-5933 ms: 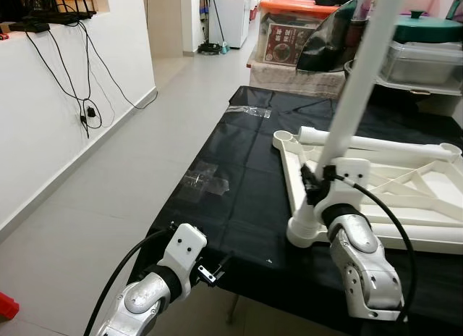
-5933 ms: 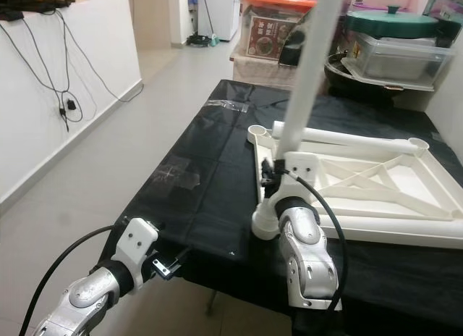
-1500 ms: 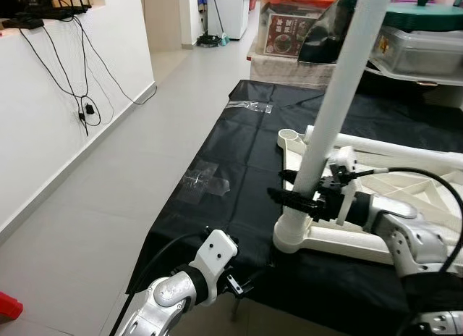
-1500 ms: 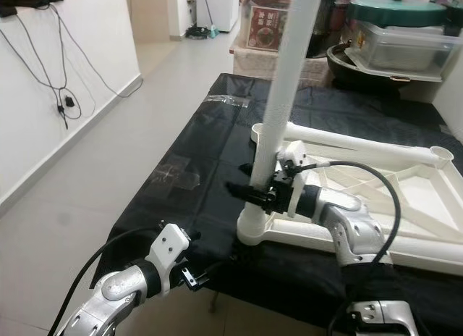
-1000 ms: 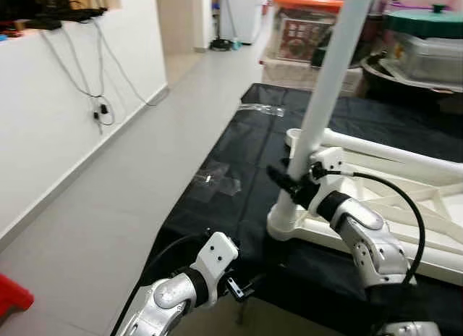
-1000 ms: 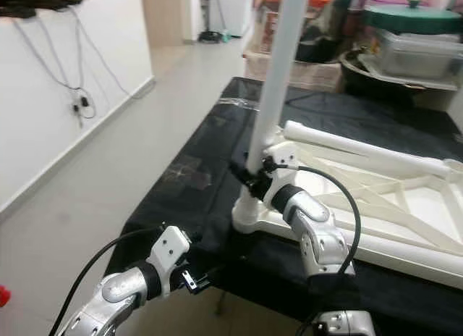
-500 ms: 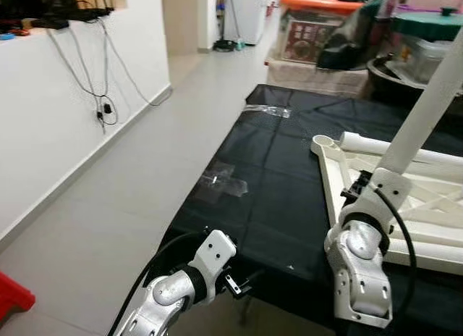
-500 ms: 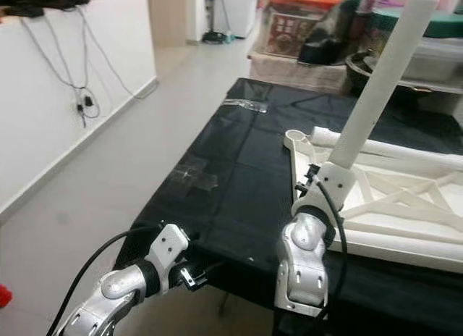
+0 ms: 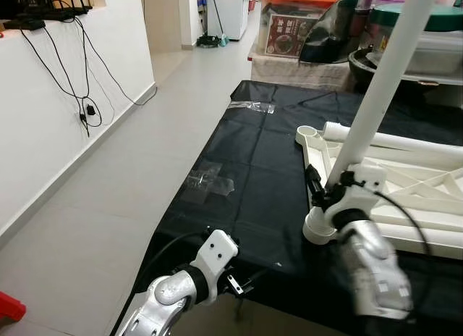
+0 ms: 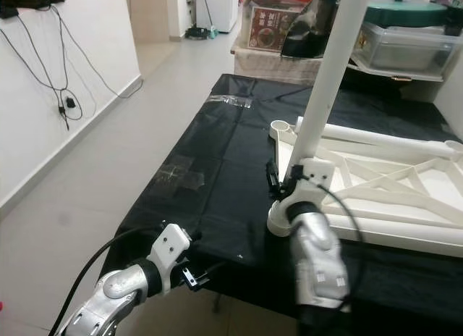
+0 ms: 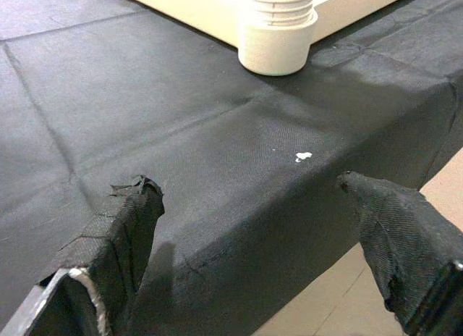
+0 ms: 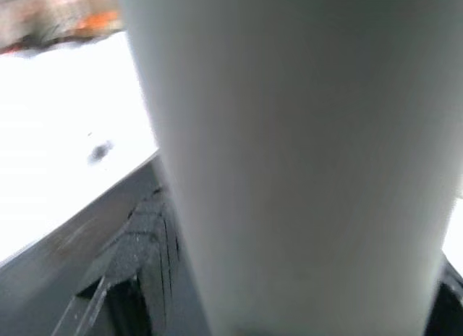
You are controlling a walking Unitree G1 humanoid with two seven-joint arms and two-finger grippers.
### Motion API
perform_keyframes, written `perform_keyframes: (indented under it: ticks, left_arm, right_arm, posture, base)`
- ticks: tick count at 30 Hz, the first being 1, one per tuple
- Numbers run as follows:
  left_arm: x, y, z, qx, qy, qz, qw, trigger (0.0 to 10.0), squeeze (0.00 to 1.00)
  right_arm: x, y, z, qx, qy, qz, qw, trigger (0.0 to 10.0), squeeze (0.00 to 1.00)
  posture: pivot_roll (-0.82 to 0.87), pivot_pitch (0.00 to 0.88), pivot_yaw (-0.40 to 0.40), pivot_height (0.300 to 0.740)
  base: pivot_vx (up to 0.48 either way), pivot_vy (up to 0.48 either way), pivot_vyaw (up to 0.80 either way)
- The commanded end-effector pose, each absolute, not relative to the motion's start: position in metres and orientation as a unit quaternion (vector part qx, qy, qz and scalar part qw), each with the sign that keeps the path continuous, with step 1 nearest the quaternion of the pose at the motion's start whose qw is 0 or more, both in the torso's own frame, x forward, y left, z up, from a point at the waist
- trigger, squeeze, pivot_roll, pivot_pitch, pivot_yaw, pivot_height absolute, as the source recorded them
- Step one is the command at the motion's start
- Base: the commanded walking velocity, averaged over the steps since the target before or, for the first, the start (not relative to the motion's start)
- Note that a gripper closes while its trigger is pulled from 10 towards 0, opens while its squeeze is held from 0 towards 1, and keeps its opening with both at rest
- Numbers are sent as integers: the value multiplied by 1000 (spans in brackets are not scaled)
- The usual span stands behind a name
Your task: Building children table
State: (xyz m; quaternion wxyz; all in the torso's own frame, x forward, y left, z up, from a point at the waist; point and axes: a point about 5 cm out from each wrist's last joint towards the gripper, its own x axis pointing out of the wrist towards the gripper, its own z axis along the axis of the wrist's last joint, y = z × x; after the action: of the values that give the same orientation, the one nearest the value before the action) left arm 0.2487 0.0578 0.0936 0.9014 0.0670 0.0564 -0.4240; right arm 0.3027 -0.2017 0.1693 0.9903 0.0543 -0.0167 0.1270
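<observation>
Near the desk's front edge, toward its right side, a white table leg [image 9: 376,97] stands tilted, its ribbed foot collar [image 11: 278,28] seated at the front-left corner of an upturned white children's table frame [image 10: 391,184] that lies flat on the black cloth [image 9: 253,177] covering the desk [image 10: 210,155]. Right claw [image 9: 322,195] is open around the leg just above the collar; the right wrist view has the pale tube [image 12: 289,155] close against one ridged black finger [image 12: 141,256], image blurred. Right forearm [image 10: 318,260] rises from below the front edge, motion-blurred. Frame shows diagonal ribbing, a round open socket [image 9: 307,132] at its far-left corner, and a second white tube [image 9: 391,142] lying along its far side. Left claw [image 9: 242,284] hovers at the desk's front-left edge, fingers spread apart and holding nothing; in the left wrist view both cloth-wrapped fingers [image 11: 134,220] flank the draped cloth edge, with a small white fleck [image 11: 303,156] on the cloth between them and the collar. Patches of clear tape [image 9: 211,181] sit on the cloth toward the left edge. Beyond the far edge: an orange-lidded storage box [image 9: 293,21] and a green-lidded pot [image 10: 401,14]. Black cables [image 9: 72,68] hang down the white wall on the left.
</observation>
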Motion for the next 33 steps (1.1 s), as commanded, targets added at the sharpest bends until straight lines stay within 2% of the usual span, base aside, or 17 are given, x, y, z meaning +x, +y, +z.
perform_keyframes:
  ticks: [1,6,7,10,11,13,14,20,22,23,24,25,28,30,31,32,33]
  left_arm:
    - [250,58,91,69,62,-425,900,10000,0]
    - [250,57,91,71,61,-426,900,10000,0]
    - [250,57,90,72,61,-426,900,10000,0]
    - [250,57,90,73,61,-425,900,10000,0]
    - [251,57,90,73,61,-424,901,10000,0]
    - [250,57,90,74,61,-424,901,10000,0]
    - [250,57,90,74,61,-424,901,10000,0]
    - [250,57,89,73,61,-423,901,10000,0]
    - [250,57,90,72,61,-423,901,10000,0]
    - [250,57,90,71,62,-424,901,10000,0]
    - [250,57,90,71,62,-424,901,10000,0]
    - [250,57,90,71,62,-424,901,10000,0]
    - [250,57,90,70,62,-425,900,10000,0]
    - [250,57,90,69,63,-427,899,10000,0]
    - [250,57,89,69,63,-428,899,10000,0]
    - [251,57,89,68,64,-428,899,10000,0]
    - [251,57,89,68,64,-428,899,10000,0]
  right_arm:
    - [299,-186,165,70,13,262,962,10000,0]
    - [293,-185,172,35,29,386,921,10000,0]
    - [292,-183,173,18,37,437,899,10000,0]
    - [297,-177,173,-3,51,494,868,10000,0]
    - [299,-173,172,-15,60,513,856,8824,0]
    - [302,-171,171,-24,64,521,851,8824,0]
    - [305,-167,169,-29,67,522,850,0,0]
    - [310,-162,165,-21,49,483,874,0,0]
    - [315,-167,165,-13,30,399,916,0,0]
    - [321,-176,164,-12,24,303,953,0,0]
    - [321,-176,164,-12,24,303,953,0,0]
    - [324,-185,162,2,27,214,976,0,0]
    - [324,-192,159,17,34,151,988,0,0]
    - [315,-208,149,22,47,-35,998,0,0]
    - [300,-212,145,27,47,-139,989,0,0]
    - [289,-215,143,31,47,-209,976,0,0]
    - [289,-215,143,31,47,-209,976,0,0]
  posture:
    - [126,0,-34,740]
    - [126,0,-34,740]
    - [135,0,-43,740]
    - [138,0,-45,740]
    - [138,0,-45,740]
    - [138,0,-45,740]
    - [151,0,-51,740]
    - [152,0,-54,740]
    - [147,0,-52,740]
    - [139,0,-46,740]
    - [139,0,-46,740]
    - [133,0,-42,740]
    - [133,0,-42,740]
    - [119,0,-37,740]
    - [119,0,-37,740]
    - [117,0,-41,740]
    - [117,0,-41,740]
  base:
    - [0,0,0]
    - [0,0,0]
    - [0,0,0]
    - [0,0,0]
    - [0,0,0]
    - [0,0,0]
    - [0,0,0]
    - [0,0,0]
    - [0,0,0]
    - [0,0,0]
    - [0,0,0]
    - [0,0,0]
    - [0,0,0]
    - [0,0,0]
    - [0,0,0]
    - [0,0,0]
    - [0,0,0]
